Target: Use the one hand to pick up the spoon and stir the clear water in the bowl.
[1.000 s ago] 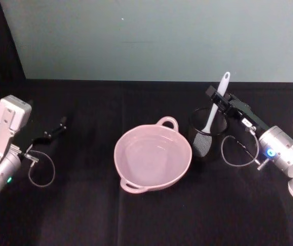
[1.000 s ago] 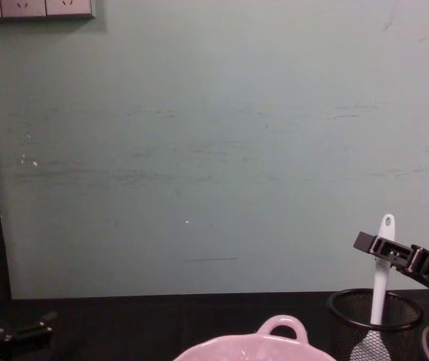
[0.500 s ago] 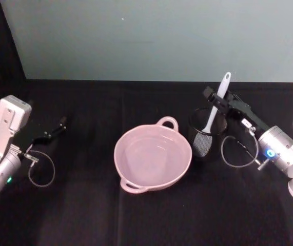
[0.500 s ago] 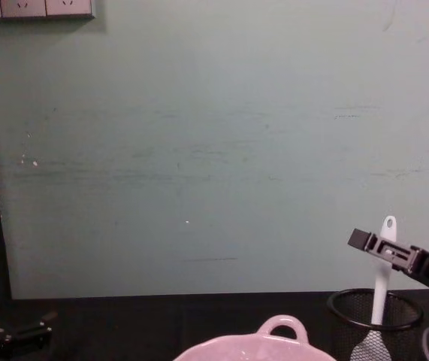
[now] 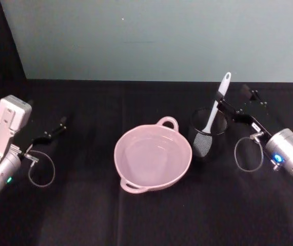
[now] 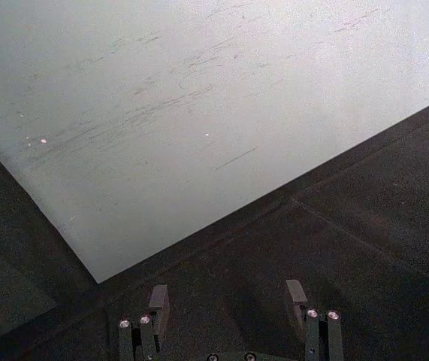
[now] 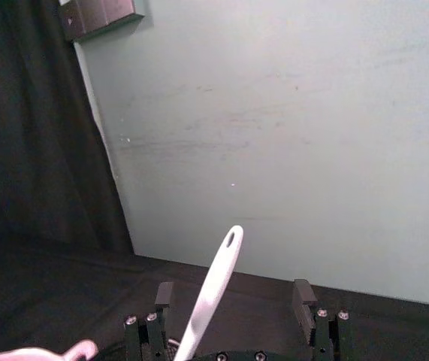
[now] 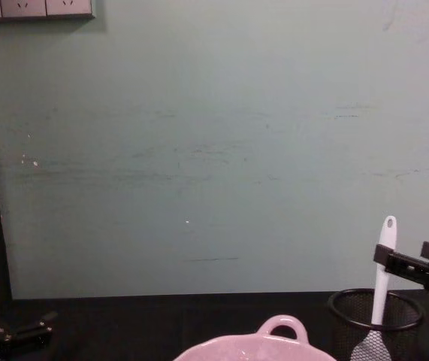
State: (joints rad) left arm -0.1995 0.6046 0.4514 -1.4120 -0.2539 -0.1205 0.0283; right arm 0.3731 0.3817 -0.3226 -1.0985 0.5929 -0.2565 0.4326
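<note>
At three o'clock from the pink bowl (image 5: pixel 153 158), the spoon (image 5: pixel 215 103) stands in a black mesh cup (image 5: pixel 206 134) — the right pincer (image 5: pixel 237 104), fingers apart, sits just beside its handle, not gripping. Left pincer (image 5: pixel 54 130) idles at nine o'clock, open.

No readable text, label, brand, number or sign is showing on anything in these views.
</note>
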